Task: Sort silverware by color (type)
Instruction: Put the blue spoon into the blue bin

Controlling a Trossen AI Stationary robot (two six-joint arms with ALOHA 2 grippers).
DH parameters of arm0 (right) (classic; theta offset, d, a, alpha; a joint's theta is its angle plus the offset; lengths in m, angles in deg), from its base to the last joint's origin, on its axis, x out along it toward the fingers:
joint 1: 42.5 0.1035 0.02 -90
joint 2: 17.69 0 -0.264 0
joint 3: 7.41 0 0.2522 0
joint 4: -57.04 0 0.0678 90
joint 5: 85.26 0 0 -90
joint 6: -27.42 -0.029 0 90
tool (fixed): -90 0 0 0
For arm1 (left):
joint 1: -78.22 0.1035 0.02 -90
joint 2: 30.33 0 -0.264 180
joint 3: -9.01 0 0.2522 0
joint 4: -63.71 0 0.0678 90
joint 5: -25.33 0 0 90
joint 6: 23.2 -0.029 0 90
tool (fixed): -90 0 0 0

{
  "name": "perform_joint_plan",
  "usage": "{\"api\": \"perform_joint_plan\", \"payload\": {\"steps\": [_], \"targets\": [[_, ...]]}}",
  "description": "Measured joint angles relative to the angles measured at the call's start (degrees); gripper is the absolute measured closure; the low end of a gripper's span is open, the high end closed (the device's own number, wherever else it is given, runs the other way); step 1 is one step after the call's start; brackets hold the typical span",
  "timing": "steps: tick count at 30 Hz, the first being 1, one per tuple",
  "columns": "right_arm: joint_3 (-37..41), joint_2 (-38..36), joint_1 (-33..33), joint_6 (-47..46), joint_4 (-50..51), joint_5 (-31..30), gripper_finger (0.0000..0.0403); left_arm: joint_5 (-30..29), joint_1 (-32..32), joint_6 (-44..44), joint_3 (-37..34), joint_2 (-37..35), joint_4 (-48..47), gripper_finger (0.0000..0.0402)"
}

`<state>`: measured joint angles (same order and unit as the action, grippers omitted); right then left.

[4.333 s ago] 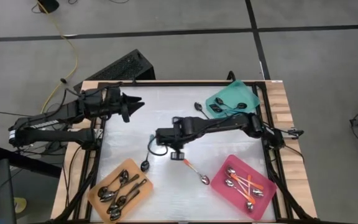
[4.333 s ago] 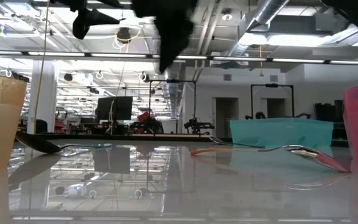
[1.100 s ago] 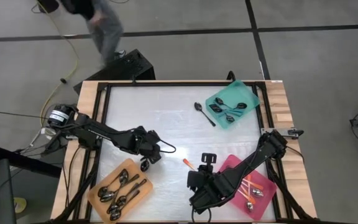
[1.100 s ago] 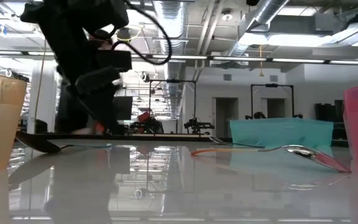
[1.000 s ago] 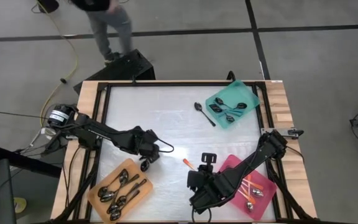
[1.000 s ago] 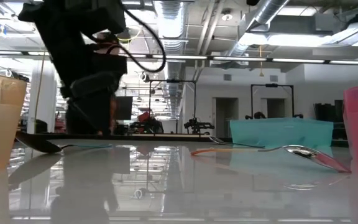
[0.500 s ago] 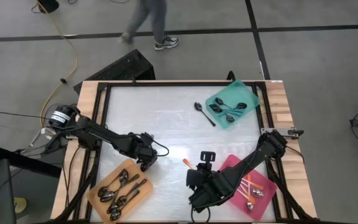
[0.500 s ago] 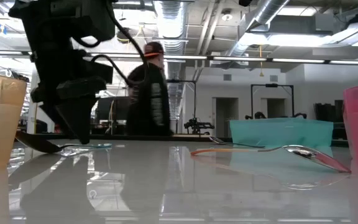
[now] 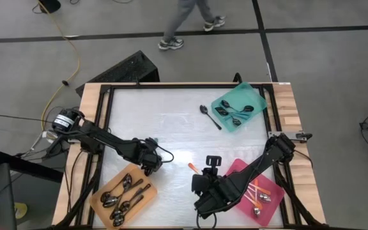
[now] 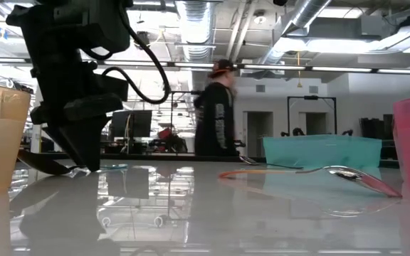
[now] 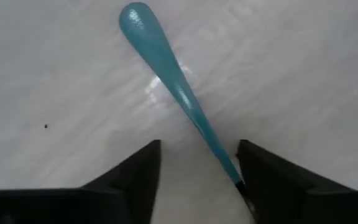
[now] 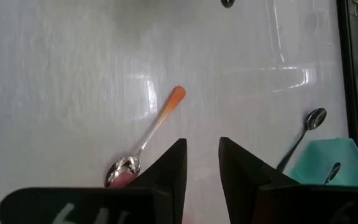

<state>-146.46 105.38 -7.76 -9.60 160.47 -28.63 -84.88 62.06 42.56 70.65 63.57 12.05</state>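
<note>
A teal-handled spoon (image 11: 166,68) lies flat on the white table by the orange tray (image 9: 98,195), which holds several dark spoons. My left gripper (image 9: 149,165) points down over it, open, one finger on each side of the handle. An orange-handled spoon (image 12: 151,134) lies on the table ahead of my right gripper (image 12: 202,146). That gripper hangs high above the table near the pink tray (image 9: 275,191), slightly open and holding nothing. A dark spoon (image 9: 209,117) lies beside the teal tray (image 9: 249,91). My left gripper straddles the teal handle's lower part (image 11: 219,149) from above, with the fingers across the handle. The handle runs close along one finger (image 11: 253,180); whether it touches that finger I cannot tell. The spoon lies flat on the table.
The pink tray holds orange-handled spoons, the teal tray dark ones. A black frame (image 9: 171,85) rims the table. A person (image 10: 216,114) walks beyond the far edge. The table's middle (image 9: 171,121) is bare.
My left gripper has sunk and shifted toward the table's near left edge, down over the teal-handled spoon, rolling its wrist as it went. The person behind the table has walked from left to right.
</note>
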Motion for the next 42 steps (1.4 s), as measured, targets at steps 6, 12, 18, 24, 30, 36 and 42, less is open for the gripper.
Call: {"api": "perform_joint_plan", "payload": {"steps": [6,12,18,24,30,36,42], "targets": [[0.0,0.0,0.0,0.16,-0.27,-1.45,0.0301,-0.63,0.02,-1.7,0.02,2.18,0.8,0.0328],[0.01,0.0,-0.02,-0.05,-0.38,-1.63,0.0301,-2.57,0.38,-7.81,-0.04,3.93,6.91,0.0394],[0.02,-0.11,-0.02,-0.02,0.11,-4.91,0.0301,-3.7,1.72,-10.18,-0.06,1.82,10.44,0.0399],[0.02,-0.17,-0.06,-0.05,0.32,-8.67,0.0301,-3.85,5.66,-20.32,0.09,-2.22,22.24,0.0401],[0.09,-1.83,-0.37,-0.02,0.29,-9.98,0.0301,-0.35,10.18,-28.04,0.15,-3.96,35.31,0.0401],[0.07,-8.86,0.32,-0.02,0.35,-16.4,0.0301,4.44,12.61,-32.96,0.2,-4.37,48.85,0.0401],[0.02,-19.51,3.27,-0.25,0.36,-27.38,0.0301,10.76,13.72,-35.75,0.17,-4.39,60.61,0.0401]]}}
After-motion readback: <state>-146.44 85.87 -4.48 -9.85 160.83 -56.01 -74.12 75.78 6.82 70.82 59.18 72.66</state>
